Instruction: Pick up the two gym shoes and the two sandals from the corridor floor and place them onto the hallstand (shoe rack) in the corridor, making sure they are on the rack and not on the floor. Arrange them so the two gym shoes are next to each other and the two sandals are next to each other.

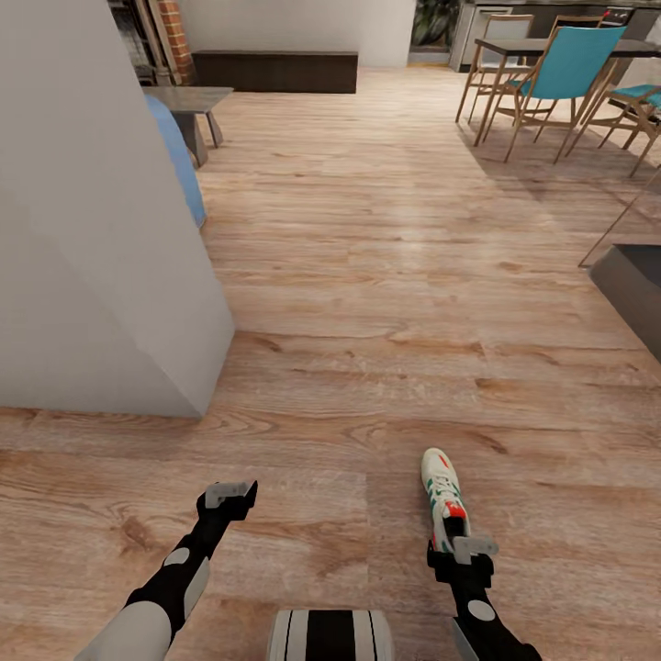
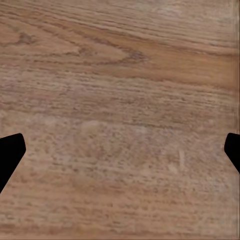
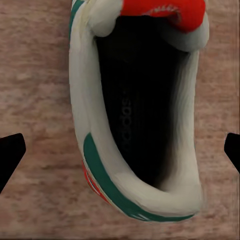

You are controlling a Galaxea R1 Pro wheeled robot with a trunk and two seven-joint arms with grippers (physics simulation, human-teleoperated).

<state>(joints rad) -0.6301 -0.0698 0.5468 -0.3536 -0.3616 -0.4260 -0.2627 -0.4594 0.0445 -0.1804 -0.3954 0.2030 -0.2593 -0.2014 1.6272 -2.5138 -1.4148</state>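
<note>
Hovering over the heel of a gym shoe [image 1: 444, 497] on the floor [image 1: 367, 303], the right gripper [image 1: 462, 549] is spread wide and empty. Shoe's long axis points to 12 o'clock. Left gripper [image 1: 227, 496], also wide, sits at 9 o'clock, farther off.

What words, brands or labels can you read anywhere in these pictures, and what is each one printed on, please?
"adidas": printed dark on the dark insole inside the gym shoe, seen in the right wrist view; faint but legible.
The red tongue label of that shoe carries pale marks, too blurred to read.
In the head view the shoe is too small for any lettering to be read.
No text shows on the floor, wall or furniture.
</note>
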